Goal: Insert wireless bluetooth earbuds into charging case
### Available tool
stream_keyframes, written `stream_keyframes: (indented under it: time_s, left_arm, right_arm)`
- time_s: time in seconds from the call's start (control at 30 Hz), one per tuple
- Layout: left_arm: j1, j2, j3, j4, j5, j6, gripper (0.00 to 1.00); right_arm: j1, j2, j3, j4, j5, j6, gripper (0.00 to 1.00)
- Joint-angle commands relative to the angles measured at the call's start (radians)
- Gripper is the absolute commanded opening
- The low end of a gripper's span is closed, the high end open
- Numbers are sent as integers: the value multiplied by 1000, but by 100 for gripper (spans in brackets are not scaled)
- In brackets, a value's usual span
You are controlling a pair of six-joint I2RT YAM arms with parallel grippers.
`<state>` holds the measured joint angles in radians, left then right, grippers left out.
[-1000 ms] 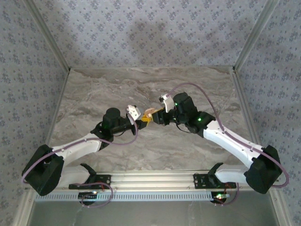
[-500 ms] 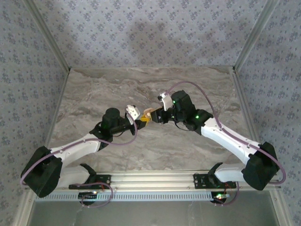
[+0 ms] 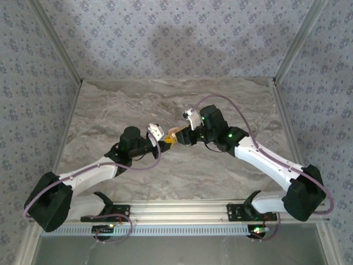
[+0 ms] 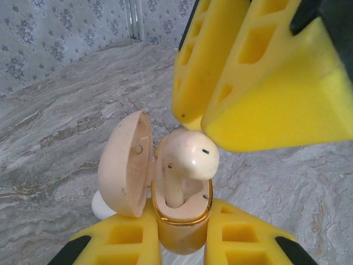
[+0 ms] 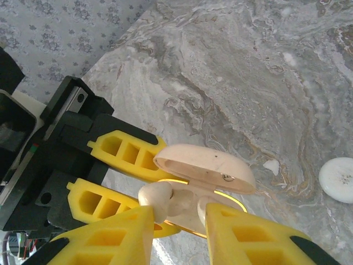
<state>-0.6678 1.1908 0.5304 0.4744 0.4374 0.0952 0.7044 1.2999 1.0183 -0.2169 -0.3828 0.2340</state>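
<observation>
My left gripper (image 4: 182,231) is shut on the charging case (image 4: 182,212), a cream shell with a gold rim. It holds the case above the table with the lid (image 4: 124,165) swung open. A cream earbud (image 4: 190,157) stands with its stem down in the case and its head sticking out. My right gripper (image 5: 177,212) meets it from the other side. Its yellow fingertips (image 4: 220,132) are at the earbud's head (image 5: 156,197), part open. From above, both grippers meet at the case (image 3: 173,134) mid-table.
A small white round disc (image 5: 337,179) lies on the marble table (image 3: 110,110), just past the case; it peeks out behind the lid (image 4: 102,205). Patterned walls close in the table on three sides. The arm bases sit along the near rail (image 3: 176,208).
The right arm has edged a little left, toward the case. The left arm and the case have stayed put.
</observation>
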Motion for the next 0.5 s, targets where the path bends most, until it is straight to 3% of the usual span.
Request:
stream_keyframes:
  time_s: [0.0, 0.47]
  left_arm:
    - [-12, -40, 37, 85, 77, 22, 11]
    - [-12, -42, 35, 80, 63, 23, 11]
  right_arm:
    - [1, 22, 30, -59, -11, -53, 32]
    - [-5, -41, 35, -65, 26, -29, 39]
